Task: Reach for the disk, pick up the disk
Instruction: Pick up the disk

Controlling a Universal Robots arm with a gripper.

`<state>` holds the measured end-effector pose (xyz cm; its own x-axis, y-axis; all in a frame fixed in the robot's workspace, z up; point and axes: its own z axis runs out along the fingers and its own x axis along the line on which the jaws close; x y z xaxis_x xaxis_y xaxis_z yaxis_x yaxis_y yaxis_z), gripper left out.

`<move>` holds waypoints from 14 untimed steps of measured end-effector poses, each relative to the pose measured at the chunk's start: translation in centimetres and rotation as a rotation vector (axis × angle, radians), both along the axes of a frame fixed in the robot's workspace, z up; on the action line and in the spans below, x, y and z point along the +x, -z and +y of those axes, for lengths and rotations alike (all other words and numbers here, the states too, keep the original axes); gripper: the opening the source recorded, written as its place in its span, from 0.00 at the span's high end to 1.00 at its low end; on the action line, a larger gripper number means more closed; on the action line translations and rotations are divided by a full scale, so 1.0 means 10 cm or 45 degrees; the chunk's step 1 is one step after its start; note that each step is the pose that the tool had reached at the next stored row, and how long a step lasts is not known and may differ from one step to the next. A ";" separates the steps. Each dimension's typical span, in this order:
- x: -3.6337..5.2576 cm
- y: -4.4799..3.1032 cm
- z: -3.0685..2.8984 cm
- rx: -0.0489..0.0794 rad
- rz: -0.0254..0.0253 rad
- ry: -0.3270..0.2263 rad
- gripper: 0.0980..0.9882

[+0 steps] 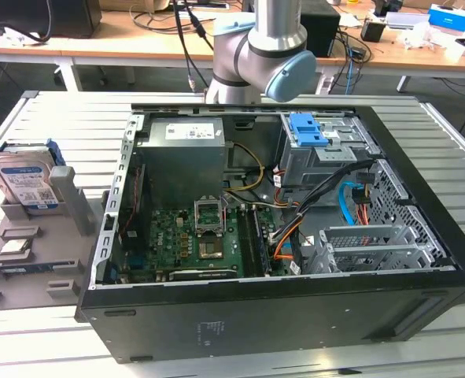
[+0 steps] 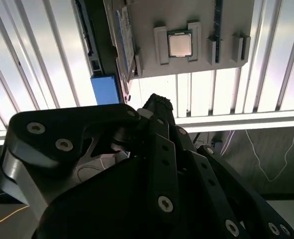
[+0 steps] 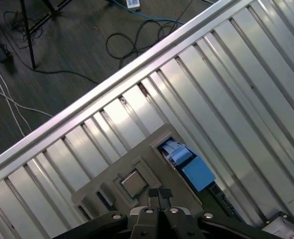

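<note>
Slatted tabletop: disk upright in gray holder beside the computer case; fingers pressed together, empty.

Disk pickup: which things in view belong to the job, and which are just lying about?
Job: disk, standing in the gray holder; gripper.
Lying about: processor chip, open computer case, blue latch on its drive cage.

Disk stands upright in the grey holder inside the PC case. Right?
No. The disk does stand upright in the grey holder, but the holder sits outside the PC case, on the slatted table at the exterior view's left. The exterior view shows it.
</note>
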<state>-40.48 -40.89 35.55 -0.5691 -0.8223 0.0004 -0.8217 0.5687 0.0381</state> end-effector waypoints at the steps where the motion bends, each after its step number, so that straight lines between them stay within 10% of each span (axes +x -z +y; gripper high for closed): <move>1: 0.000 0.000 0.000 0.000 0.0000 -0.015 0.99; 14: 0.000 0.000 0.000 0.000 0.0000 -0.191 0.99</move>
<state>-40.48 -40.89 35.56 -0.4400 -0.8980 0.0005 -0.8973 0.4397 0.0381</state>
